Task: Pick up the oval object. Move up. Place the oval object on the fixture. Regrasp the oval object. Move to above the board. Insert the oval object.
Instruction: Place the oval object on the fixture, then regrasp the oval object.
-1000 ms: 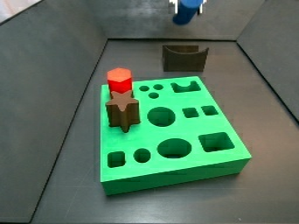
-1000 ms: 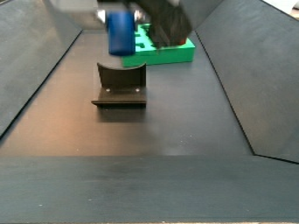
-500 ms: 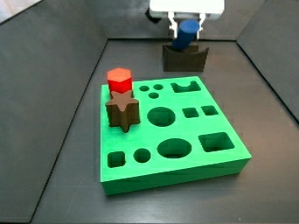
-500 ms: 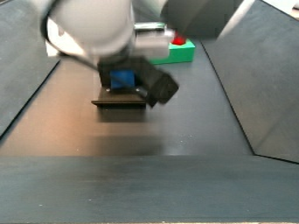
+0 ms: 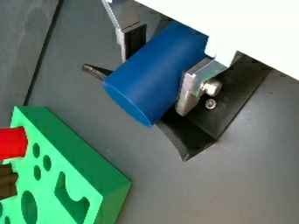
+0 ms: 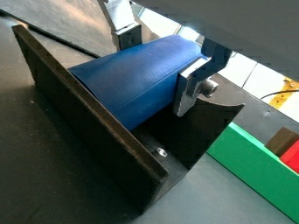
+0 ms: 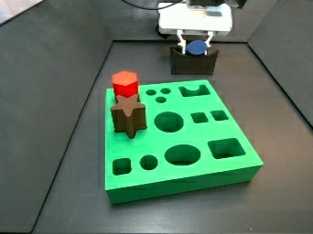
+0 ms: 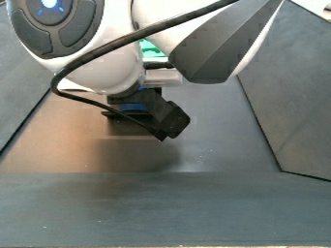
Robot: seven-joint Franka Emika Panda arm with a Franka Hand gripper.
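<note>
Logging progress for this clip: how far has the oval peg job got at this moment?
Done: the oval object is picked up and brought down to the fixture. In hand: the gripper sits at the fixture's notch, its fingers clamping the peg, which lies on its side; release is not yet visible. Left: regrasp, move above the board, insert. The board's holes show no blue peg.

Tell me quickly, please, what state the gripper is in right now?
Gripper: shut on the oval object, holding it down at the fixture.
</note>
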